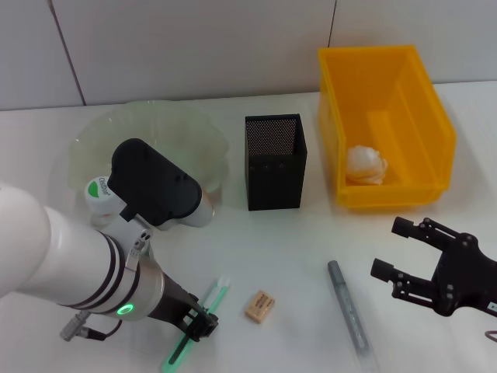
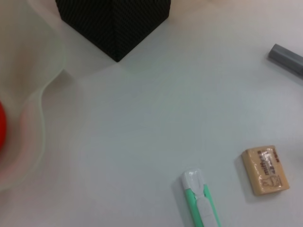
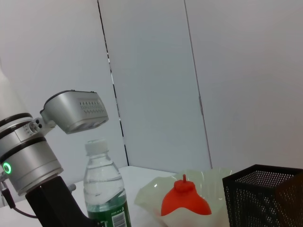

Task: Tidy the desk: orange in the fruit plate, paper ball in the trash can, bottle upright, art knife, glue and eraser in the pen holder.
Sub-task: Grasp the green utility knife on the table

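Green slim art knife (image 1: pixel 196 322) under left hand (image 1: pixel 200 320), grip unclear; right hand (image 1: pixel 419 256) splayed.

You face a white tabletop (image 1: pixel 295 256), matte, evenly lit, shadows soft. Behind it stands a pale grey panelled wall (image 1: pixel 194 47), split by thin dark seams (image 3: pixel 110 75); the right wrist view shows those seams running upward. Floor not visible.

We see the orange (image 3: pixel 185 199) in the pale fruit plate (image 1: pixel 198 128), the paper ball (image 1: pixel 365 165) in the yellow trash can (image 1: pixel 435 116), the bottle (image 3: pixel 105 189) upright; green art knife (image 1: pixel 194 326), tan eraser (image 1: pixel 259 306) and grey glue (image 1: pixel 347 311) (a slim stick) lie before the black mesh pen holder (image 1: pixel 275 163).
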